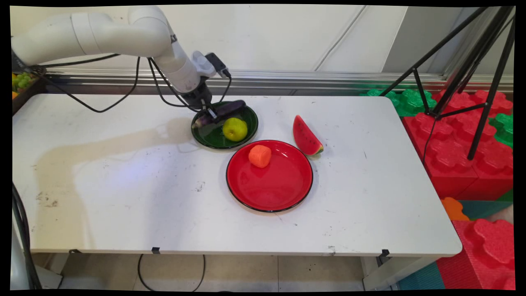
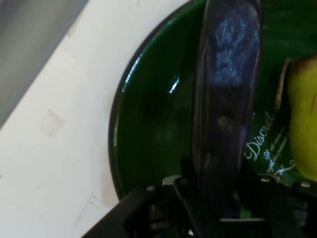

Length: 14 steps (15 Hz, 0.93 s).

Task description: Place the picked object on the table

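In the main view, the gripper (image 1: 208, 112) is down at the back-left rim of the green plate (image 1: 246, 130) near the table's (image 1: 123, 185) back edge, its fingers clenched on one dark purple eggplant (image 1: 224, 112) that lies across the plate beside one yellow-green apple (image 1: 235, 129); just in front sits one red plate (image 1: 279, 185) carrying one orange carrot piece (image 1: 259, 156), with one watermelon slice (image 1: 306, 136) on the table at its right rim. In the hand view, the eggplant (image 2: 225, 99) runs up from between the fingers over the green plate (image 2: 148, 134), the apple (image 2: 303, 119) at the right edge.
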Tool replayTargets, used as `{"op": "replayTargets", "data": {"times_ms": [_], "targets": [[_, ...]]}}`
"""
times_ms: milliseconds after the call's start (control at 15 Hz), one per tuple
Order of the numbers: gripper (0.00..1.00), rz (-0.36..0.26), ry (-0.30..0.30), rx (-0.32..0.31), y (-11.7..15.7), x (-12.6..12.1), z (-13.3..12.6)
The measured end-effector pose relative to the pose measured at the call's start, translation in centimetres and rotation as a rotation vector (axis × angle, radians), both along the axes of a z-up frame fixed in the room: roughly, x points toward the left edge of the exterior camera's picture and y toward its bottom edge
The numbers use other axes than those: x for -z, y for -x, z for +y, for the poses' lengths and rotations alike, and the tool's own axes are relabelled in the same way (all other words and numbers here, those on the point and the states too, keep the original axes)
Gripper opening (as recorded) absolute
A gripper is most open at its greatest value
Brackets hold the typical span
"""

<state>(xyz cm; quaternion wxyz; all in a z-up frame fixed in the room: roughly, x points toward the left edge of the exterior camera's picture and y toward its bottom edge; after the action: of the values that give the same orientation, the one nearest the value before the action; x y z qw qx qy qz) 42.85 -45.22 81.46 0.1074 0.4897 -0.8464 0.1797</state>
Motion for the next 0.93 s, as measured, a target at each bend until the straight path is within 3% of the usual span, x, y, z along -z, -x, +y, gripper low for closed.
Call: {"op": "replayTargets", "data": {"times_ms": [333, 533, 933], "targets": [[0.0, -0.007, 0.075, -0.011, 0.2, -4.8, 2.5], [0.0, -0.01, 0.128, -0.019, 0.0, -8.5, 5.2], [0.0, -0.011, 0.183, -0.011, -0.3, -13.1, 11.3]]}}
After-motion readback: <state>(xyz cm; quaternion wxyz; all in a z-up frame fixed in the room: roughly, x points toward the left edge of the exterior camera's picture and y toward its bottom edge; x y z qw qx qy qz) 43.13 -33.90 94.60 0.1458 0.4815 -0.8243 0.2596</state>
